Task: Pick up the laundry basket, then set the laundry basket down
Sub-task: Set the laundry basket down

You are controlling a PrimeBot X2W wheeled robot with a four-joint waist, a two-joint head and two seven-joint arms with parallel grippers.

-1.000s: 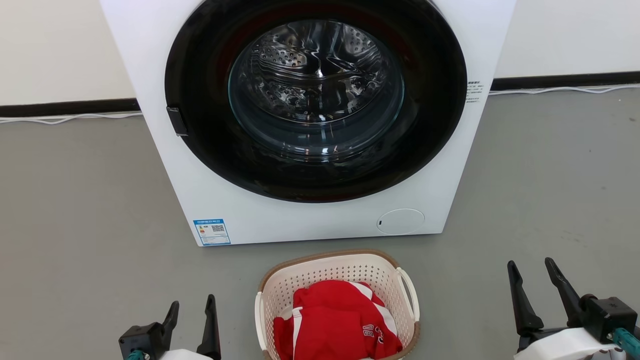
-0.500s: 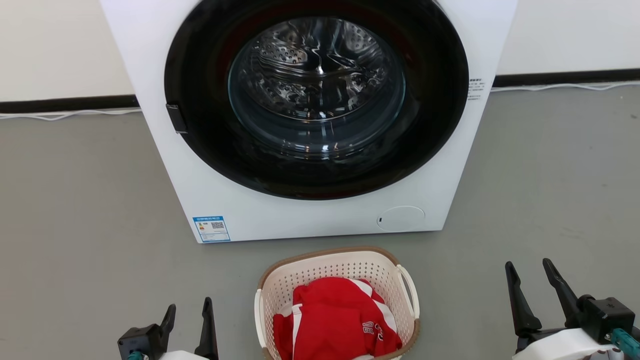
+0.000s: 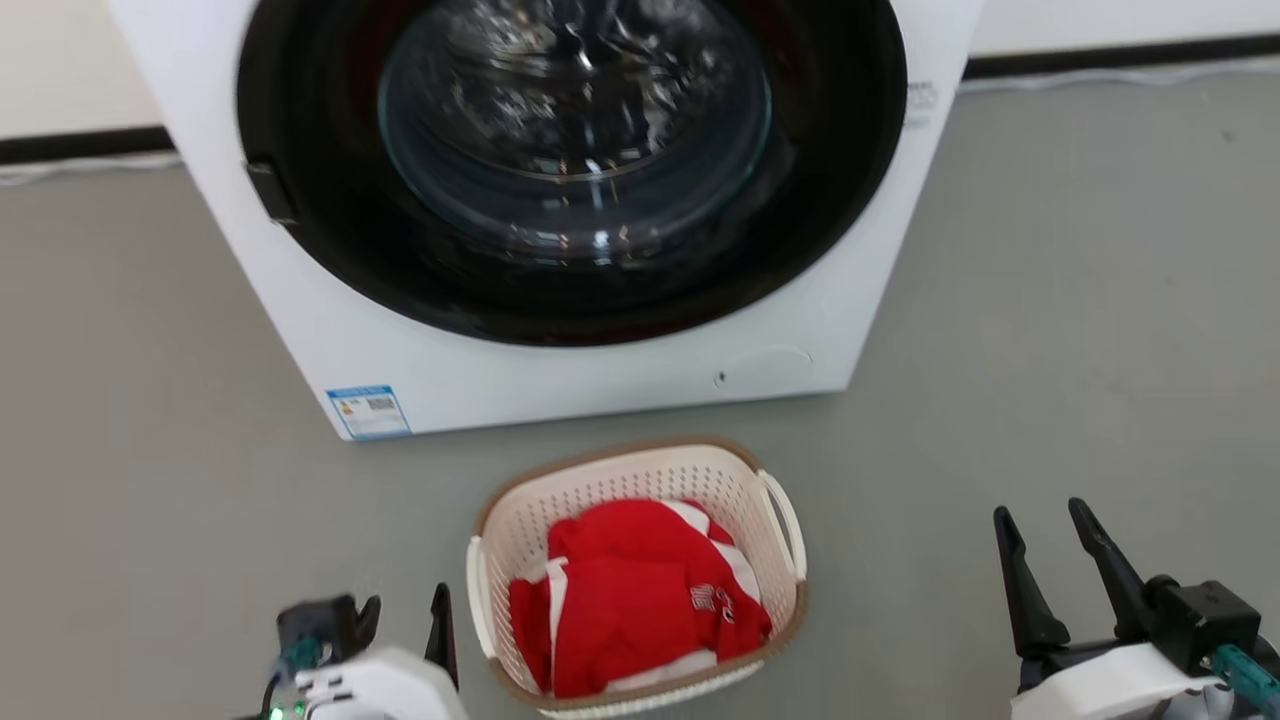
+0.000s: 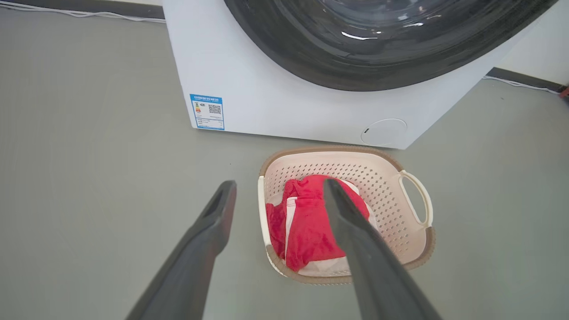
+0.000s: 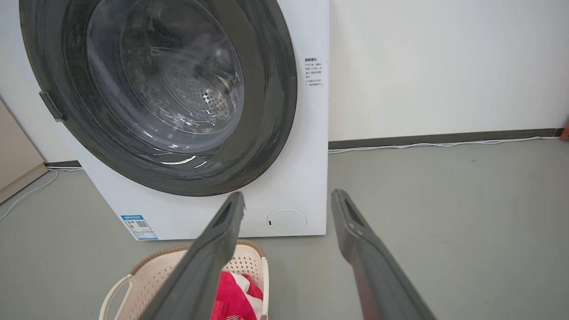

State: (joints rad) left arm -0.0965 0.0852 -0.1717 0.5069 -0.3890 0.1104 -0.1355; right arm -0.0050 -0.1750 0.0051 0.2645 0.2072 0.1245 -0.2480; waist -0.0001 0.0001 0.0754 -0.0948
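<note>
**Desk:** Where is the laundry basket [image 3: 620,483]?

**Photographer:** On the grey floor [image 3: 150,450], squarely in front of a white front-loading washer [image 3: 560,375], near its base but apart from it. A red garment [image 3: 630,590] with white trim lies bunched inside.

**Desk:** And the arms?

**Photographer:** The left gripper [image 4: 279,184] is still well above the floor, short of the basket, fingers spread wide and empty. In the left wrist view one finger lines up over the floor and the other over the red cloth. In the head view it is blurred.

**Desk:** The right?

**Photographer:** The right gripper [image 3: 1040,515] stands well apart to the basket's right, its two dark fingers splayed and holding nothing.

**Desk:** Anything else in frame?

**Photographer:** The washer's dark round door [image 3: 560,150] is closed. A blue label [image 3: 368,411] sits at the lower left corner of the front, and a white loop handle [image 3: 785,520] shows on the basket's right side
</note>
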